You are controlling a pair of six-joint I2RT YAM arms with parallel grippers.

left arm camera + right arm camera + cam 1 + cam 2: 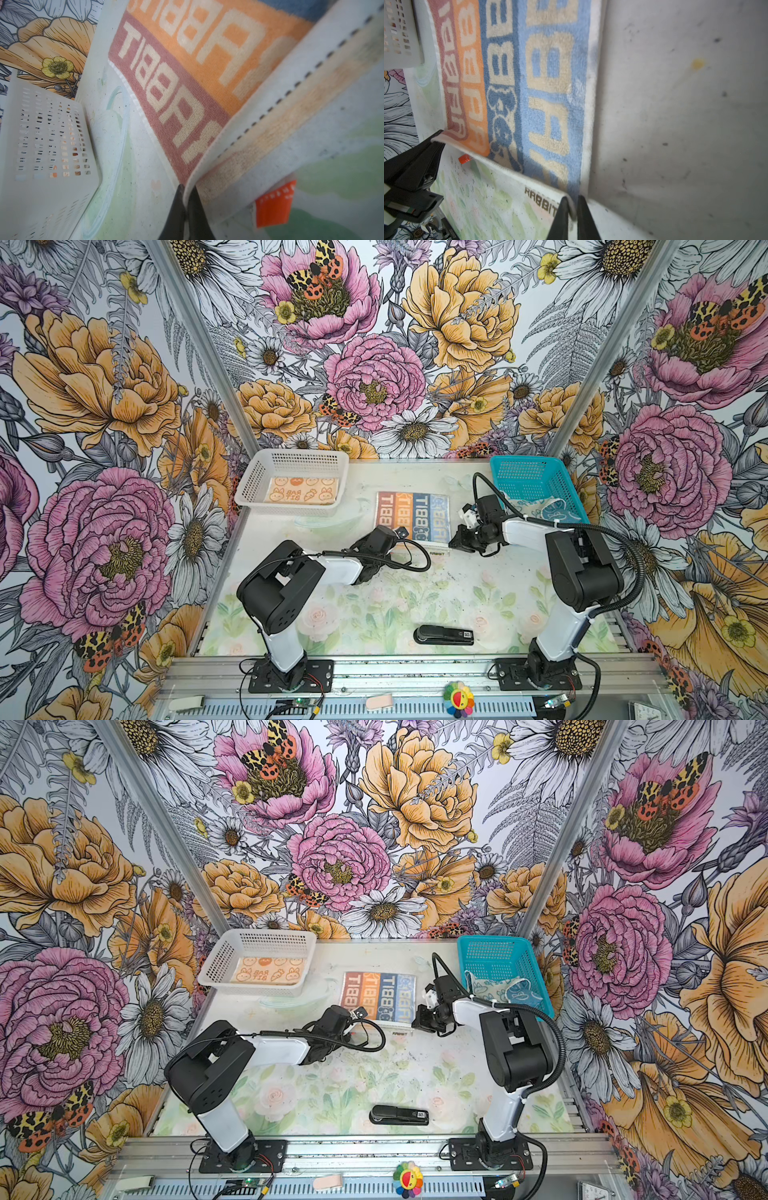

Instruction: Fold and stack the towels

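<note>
Evidently starting a fold, both pairs of jaws clamp the striped towel (pixel 413 516) at its near corners; next, probably, lift them across.

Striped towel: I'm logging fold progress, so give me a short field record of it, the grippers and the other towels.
striped towel: spread unfolded mid-table, near edge lifted
left gripper: shut on its near left corner
right gripper: shut on its near right corner
white basket: orange towel lying flat inside
teal basket: crumpled blue towel at its near end
stapler: near the table's front edge, apart from both arms
</note>
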